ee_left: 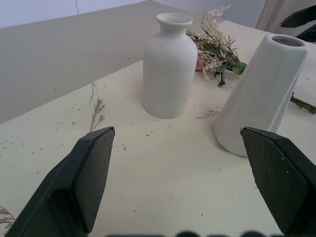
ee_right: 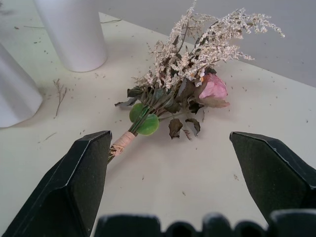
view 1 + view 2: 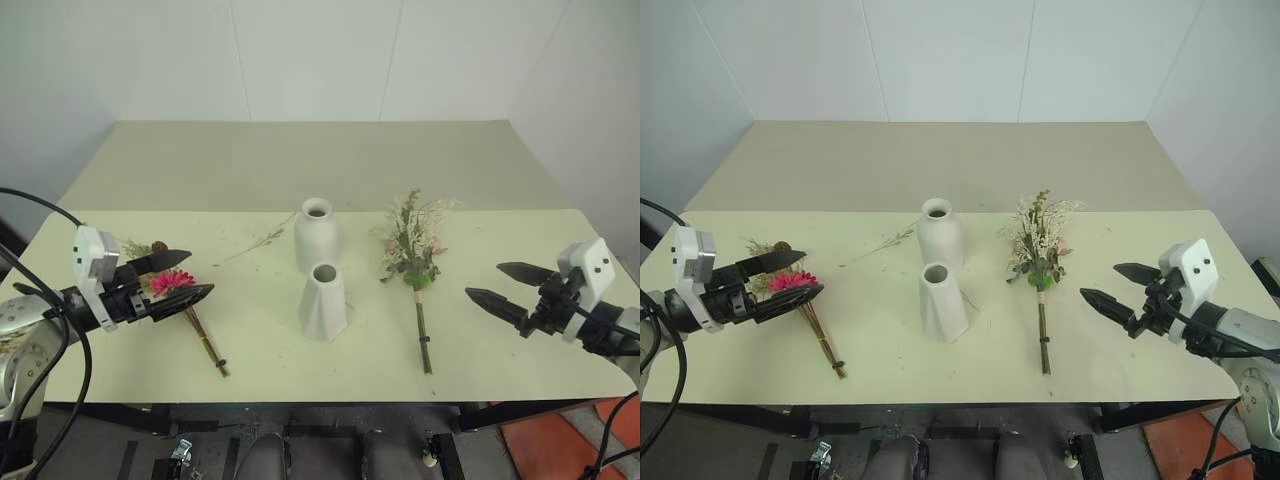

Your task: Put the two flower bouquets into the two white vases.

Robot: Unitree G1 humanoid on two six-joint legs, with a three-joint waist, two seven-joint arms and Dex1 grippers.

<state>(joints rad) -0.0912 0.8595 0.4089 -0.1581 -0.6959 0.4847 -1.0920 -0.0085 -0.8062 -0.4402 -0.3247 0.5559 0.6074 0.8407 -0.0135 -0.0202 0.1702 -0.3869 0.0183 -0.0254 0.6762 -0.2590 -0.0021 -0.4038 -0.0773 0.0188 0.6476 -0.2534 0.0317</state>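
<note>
Two white vases stand mid-table: a bottle-shaped one and, just in front of it, a flared one. The pale pink rose bouquet lies flat to their right, its green stems pointing toward the front edge. The magenta daisy bouquet lies on the table's left side, brown stems running to the front. My left gripper is open and empty; in the head views it overlaps the daisy heads and points at the vases. My right gripper is open and empty, to the right of the rose bouquet and aimed at it.
A loose dried sprig lies left of the bottle vase, with small flecks scattered over the cream table. A second table surface extends behind to a white wall. The front edge runs just below the bouquet stems.
</note>
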